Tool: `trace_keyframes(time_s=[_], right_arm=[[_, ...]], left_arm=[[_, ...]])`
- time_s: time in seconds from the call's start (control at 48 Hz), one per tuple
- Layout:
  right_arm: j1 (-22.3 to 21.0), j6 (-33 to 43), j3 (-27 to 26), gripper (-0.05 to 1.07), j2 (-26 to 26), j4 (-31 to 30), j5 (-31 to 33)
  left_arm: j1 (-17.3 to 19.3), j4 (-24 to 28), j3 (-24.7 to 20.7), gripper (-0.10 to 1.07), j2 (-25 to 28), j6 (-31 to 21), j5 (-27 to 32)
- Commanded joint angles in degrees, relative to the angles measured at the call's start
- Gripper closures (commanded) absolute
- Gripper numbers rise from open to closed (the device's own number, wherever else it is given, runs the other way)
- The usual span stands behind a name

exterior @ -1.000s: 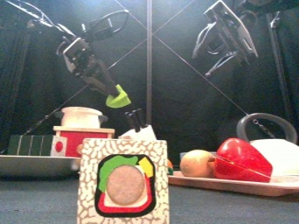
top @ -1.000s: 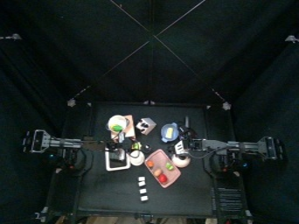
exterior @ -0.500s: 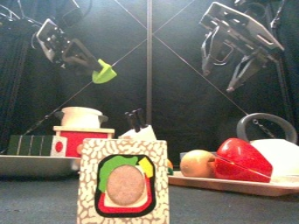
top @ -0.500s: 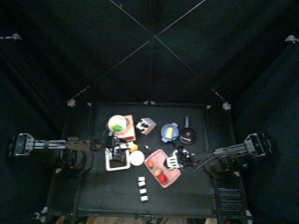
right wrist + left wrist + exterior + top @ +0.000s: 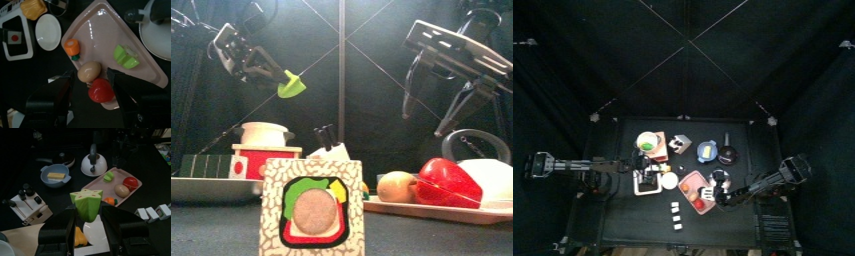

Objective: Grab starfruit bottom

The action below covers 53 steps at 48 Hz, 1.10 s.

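My left gripper [image 5: 87, 217] is shut on a yellow-green starfruit [image 5: 85, 203] piece with a star-shaped top. In the front view that starfruit [image 5: 291, 86] hangs high at the left in the left gripper [image 5: 275, 76]. A second small green piece [image 5: 127, 56] lies on the pink tray [image 5: 107, 25], beside an orange piece [image 5: 72, 47], a tan round piece [image 5: 89, 71] and a red piece [image 5: 100, 91]. My right gripper [image 5: 93, 86] is open, hovering over the tan and red pieces with nothing between its jaws. From the front, the right gripper [image 5: 436, 110] hangs tilted above the tray [image 5: 438, 210].
A white kettle [image 5: 93, 164], a blue bowl [image 5: 55, 175] with a yellow block and a frying pan [image 5: 27, 203] stand behind the tray. A white plate [image 5: 48, 31] lies beside it. A patterned box [image 5: 311, 205] stands at the front edge, with small white blocks [image 5: 153, 212] nearby.
The left arm lifted the starfruit piece up and to the left, then held still. The right arm swung down and tilted over the pink tray, jaws staying open.
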Motion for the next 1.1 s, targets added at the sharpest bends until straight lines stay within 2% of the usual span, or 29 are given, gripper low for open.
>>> trace_keyframes(time_s=[0.0, 0.292, 0.458, 1.083], right_arm=[[0.53, 2.46, -1.41, 0.15, 0.62, 0.62, 1.23], [2.55, 6.5, -1.49, 0.15, 2.72, 4.31, 3.34], [2.46, 6.68, -1.05, 0.15, 3.96, 4.31, 3.6], [-2.9, 6.77, 1.14, 0.15, 5.1, 1.05, 1.23]], left_arm=[[0.09, -0.18, -0.88, 0.38, 0.18, 0.0, -0.53], [0.18, -0.18, -0.97, 0.38, 0.26, 0.09, -0.53], [0.09, -0.18, -0.88, 0.38, 0.26, 0.0, -0.53], [0.18, -0.09, -0.79, 0.38, 0.26, 0.09, -0.53]])
